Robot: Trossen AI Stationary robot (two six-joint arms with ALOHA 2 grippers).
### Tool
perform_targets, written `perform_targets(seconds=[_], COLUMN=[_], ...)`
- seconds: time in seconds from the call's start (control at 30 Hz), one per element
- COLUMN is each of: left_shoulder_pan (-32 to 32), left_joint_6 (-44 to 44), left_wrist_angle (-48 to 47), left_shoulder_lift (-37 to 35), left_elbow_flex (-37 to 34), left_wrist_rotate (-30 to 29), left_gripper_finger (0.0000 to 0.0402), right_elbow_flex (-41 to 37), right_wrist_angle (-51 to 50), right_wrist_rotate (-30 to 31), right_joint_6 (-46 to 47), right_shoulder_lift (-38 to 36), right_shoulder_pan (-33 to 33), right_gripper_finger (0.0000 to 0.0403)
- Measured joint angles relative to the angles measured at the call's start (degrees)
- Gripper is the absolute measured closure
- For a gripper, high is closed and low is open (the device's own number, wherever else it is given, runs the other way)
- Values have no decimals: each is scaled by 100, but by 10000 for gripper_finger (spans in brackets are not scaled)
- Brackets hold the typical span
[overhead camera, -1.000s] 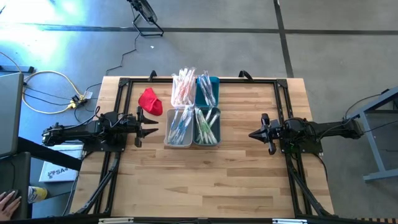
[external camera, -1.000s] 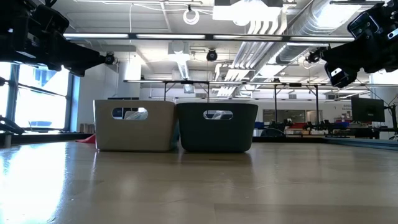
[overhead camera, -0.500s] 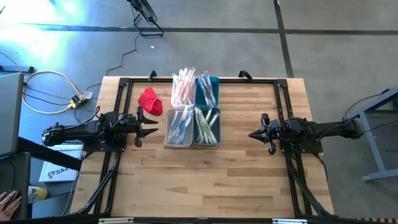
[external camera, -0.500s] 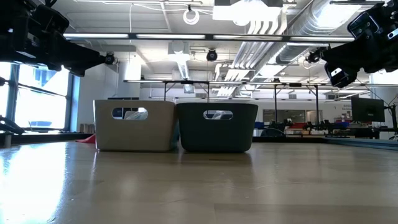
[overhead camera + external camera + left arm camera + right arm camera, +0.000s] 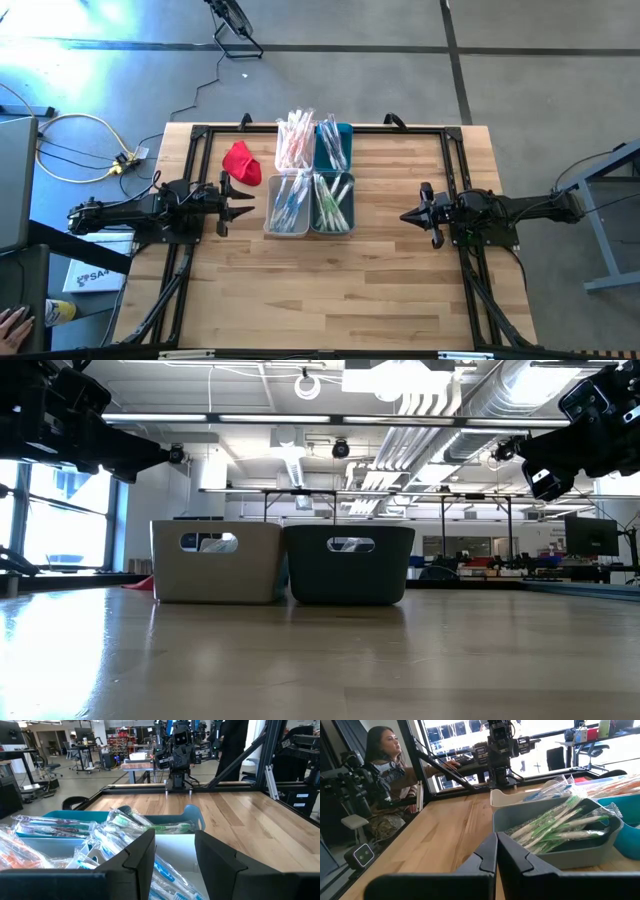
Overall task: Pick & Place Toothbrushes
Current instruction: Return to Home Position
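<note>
My left gripper (image 5: pixel 243 204) has its fingers (image 5: pixel 140 855) spread with a clear gap and nothing between them. It hangs above the table (image 5: pixel 330 290), just beside the left side of the bins (image 5: pixel 268 205), and points at them. My right gripper (image 5: pixel 404 215) has its fingers (image 5: pixel 485 855) drawn together to a bare slit and holds nothing. It faces the bins from their right side, a little farther off.

The toothbrushes (image 5: pixel 294 135) lie in their clear wrappers inside all four bins, which stand touching in a two-by-two block at the middle of the table. The red cloth (image 5: pixel 241 162) lies on the wood just left of the block.

Compared with half a second and a second ago, I see no difference: both arms, the bins and the cloth sit in the same places.
</note>
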Motion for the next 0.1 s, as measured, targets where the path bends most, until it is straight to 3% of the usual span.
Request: perform_targets(seconds=[0.1], left_shoulder_pan=[0], left_joint_6=[1], left_wrist_angle=[1], left_shoulder_lift=[0], left_elbow_flex=[0], left_wrist_rotate=[0], left_gripper_finger=[265], right_elbow_flex=[0], right_wrist_angle=[2], right_wrist_rotate=[1], right_joint_6=[0], right_shoulder_lift=[-1], right_shoulder_pan=[0], right_gripper_finger=[401])
